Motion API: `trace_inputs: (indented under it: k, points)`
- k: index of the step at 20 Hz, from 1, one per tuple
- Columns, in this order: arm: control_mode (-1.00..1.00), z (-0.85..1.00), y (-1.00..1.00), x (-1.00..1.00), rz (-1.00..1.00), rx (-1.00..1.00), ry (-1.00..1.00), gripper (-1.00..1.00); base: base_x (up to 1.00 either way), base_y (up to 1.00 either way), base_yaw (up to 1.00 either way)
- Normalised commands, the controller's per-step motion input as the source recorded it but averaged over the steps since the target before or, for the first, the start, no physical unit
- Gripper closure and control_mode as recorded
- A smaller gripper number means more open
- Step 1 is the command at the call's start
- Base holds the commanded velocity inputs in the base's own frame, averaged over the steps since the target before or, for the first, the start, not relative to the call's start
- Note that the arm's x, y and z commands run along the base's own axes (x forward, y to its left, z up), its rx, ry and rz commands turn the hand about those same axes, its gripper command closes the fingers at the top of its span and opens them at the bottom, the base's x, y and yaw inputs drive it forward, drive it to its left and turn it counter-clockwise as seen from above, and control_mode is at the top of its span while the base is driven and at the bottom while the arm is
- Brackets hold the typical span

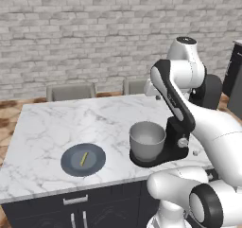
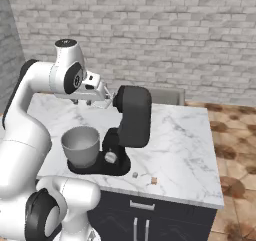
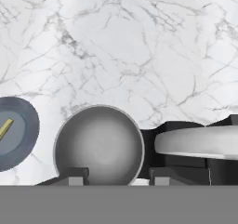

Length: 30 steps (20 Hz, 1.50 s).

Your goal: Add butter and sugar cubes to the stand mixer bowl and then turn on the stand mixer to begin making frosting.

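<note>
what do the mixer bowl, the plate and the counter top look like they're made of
Stand mixer bowl: likely brushed metal, grey with a soft sheen inside. Plate: matte dark grey, perhaps ceramic or stoneware; no shine to settle it. Counter top: white with grey veins, which looks like polished marble.

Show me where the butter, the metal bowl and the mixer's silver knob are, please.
butter (image 1: 83, 158): left base view, middle of the yellow stick on the dark plate.
stand mixer bowl (image 1: 147, 146): left base view, its grey outer wall.
silver knob (image 2: 110, 157): right base view, the knob's round face on the stand mixer's side.
</note>
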Motion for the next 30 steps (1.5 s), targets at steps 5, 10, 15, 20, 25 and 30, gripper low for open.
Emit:
trace_inputs:
  k: [5, 10, 15, 20, 25, 30]
  points:
    - [1.0, -0.01, 0.0, 0.0, 0.0, 0.0, 0.0, -1.0, -0.12, 0.3, 0.0]
    - [1.0, 0.0, 0.0, 0.0, 0.0, 0.0, 0.0, -1.0, -0.01, 0.51, 0.01]
    - [1.0, 0.0, 0.0, 0.0, 0.0, 0.0, 0.0, -1.0, 0.12, 0.4, 0.0]
    - [1.0, 0.0, 0.0, 0.0, 0.0, 0.0, 0.0, -1.0, 0.25, 0.47, -0.02]
    - [1.0, 0.0, 0.0, 0.0, 0.0, 0.0, 0.0, -1.0, 0.16, 0.33, -0.04]
    - [1.0, 0.0, 0.0, 0.0, 0.0, 0.0, 0.0, -1.0, 0.28, 0.23, -0.01]
